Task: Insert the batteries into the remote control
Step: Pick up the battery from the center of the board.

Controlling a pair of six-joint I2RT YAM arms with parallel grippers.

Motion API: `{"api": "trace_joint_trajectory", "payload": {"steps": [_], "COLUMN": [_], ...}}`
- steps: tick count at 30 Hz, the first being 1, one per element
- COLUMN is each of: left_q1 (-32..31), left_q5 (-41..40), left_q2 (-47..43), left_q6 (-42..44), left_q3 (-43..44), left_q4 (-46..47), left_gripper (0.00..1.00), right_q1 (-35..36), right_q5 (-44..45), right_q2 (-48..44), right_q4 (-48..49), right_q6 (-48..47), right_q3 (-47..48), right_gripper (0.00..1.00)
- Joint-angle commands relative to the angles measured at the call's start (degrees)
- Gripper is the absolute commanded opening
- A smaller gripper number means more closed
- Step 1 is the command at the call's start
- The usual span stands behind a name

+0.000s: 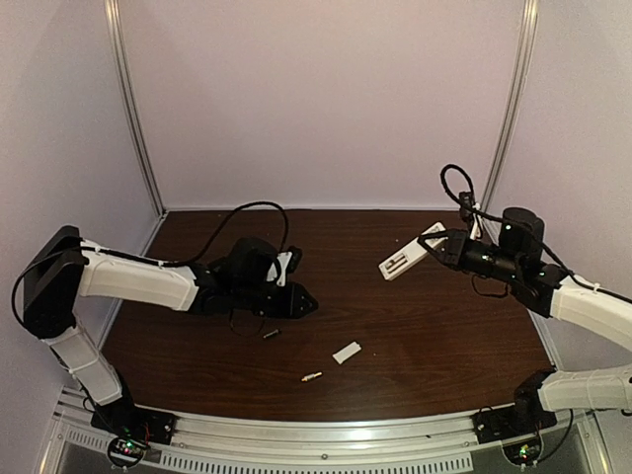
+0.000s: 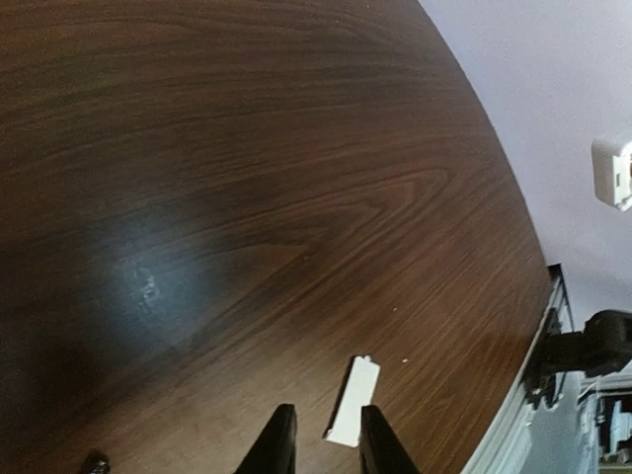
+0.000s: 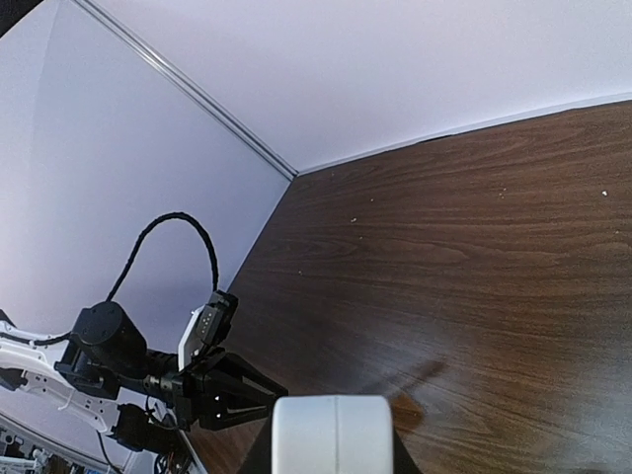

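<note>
Remote (image 1: 410, 255) hangs above the tabletop (image 1: 425, 336), clamped at one end by the closed right gripper (image 1: 440, 246), whose fingers it hides in the wrist view. The left gripper (image 1: 304, 304) is slightly parted and empty. The dark battery (image 1: 270, 334) beside it is cut off in its wrist view. The silvery battery (image 1: 312, 376) and white cover (image 1: 347, 353) lie nearer the front.

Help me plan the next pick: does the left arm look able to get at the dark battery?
Probably yes. The dark battery lies bare on the table close beside the left tool, which looks empty, and nothing stands between them.
</note>
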Motion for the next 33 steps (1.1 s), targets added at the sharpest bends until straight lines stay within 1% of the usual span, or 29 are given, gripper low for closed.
{"api": "trace_joint_trajectory", "payload": {"steps": [1,2,5,7,10,13,17,23,27,33], "left_q1": [0.0,0.0,0.1,0.0,0.1,0.1,0.0,0.1,0.1,0.1], "left_q5": [-6.5,-7.9,-12.1,-13.5,-13.8,-13.9,-13.4,-12.7,-12.8,-13.5], "left_q2": [-5.7,-7.2,-11.5,-14.1,-15.8,-15.2,-13.1,-10.2,-7.3,-3.8], "left_q6": [12.3,13.3,15.7,16.9,18.9,21.5,25.0,27.8,29.2,30.7], "left_q3": [1.1,0.7,-0.4,-0.6,-0.5,1.1,3.4,5.7,7.1,8.5], "left_q4": [-14.4,-16.4,-21.0,-23.6,-26.2,-30.1,-34.7,-38.9,-41.9,-43.7], "left_gripper": [0.32,0.36,0.45,0.5,0.52,0.54,0.54,0.54,0.49,0.44], "right_q1": [-0.3,-0.3,-0.3,-0.3,-0.3,-0.3,-0.3,-0.3,-0.2,-0.3], "right_q5": [-7.2,-8.3,-11.7,-14.3,-18.0,-20.4,-23.4,-25.0,-25.0,-24.8], "right_q2": [-1.5,-1.7,-2.6,-3.0,-3.5,-3.9,-4.2,-4.7,-4.7,-4.1], "right_q4": [2.9,3.2,4.3,5.1,5.9,5.7,5.4,2.6,0.9,1.0], "right_q6": [-0.5,-0.6,-0.8,-0.6,-0.6,-0.7,-0.7,-1.9,-2.7,-3.1], "right_q3": [-2.2,-2.5,-3.4,-4.0,-4.5,-4.6,-4.5,-4.6,-4.9,-5.6], "right_gripper": [0.0,0.0,0.0,0.0,0.0,0.0,0.0,0.0,0.0,0.0]}}
